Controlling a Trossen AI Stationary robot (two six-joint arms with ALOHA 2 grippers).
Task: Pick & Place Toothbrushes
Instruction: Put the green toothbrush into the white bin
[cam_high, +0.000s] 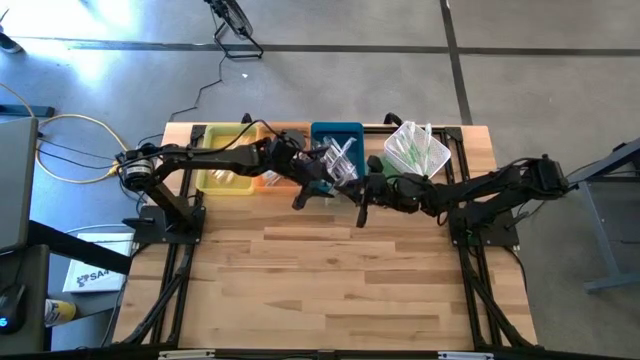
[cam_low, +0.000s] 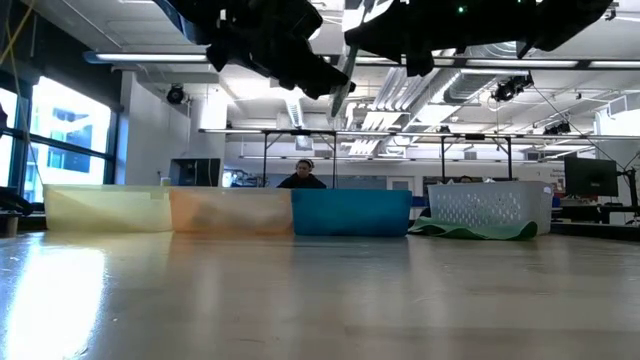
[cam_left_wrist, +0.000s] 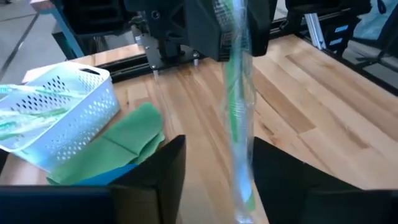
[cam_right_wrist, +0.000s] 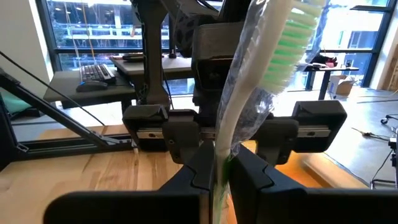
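Note:
A toothbrush in a clear wrapper, with a white and green handle, stands nearly upright in the air between my two grippers, above the table in front of the blue tray. My right gripper is shut on it. My left gripper faces it and is open; its fingers stand on either side of the brush's lower length, and I cannot tell whether they touch it. More wrapped toothbrushes lie in the white basket, and some in the blue tray. My right gripper pinches the toothbrush's handle between its two fingers, a little below the brush head. The fingers come in level from the table's right and lie across the brush. The bristle head points up, and the long handle end hangs below, clear of the table.
A yellow tray, an orange tray and the blue tray stand in a row along the far edge. The basket sits on a green cloth at the far right. Bare wooden tabletop lies near the front. A person sits beyond the table.

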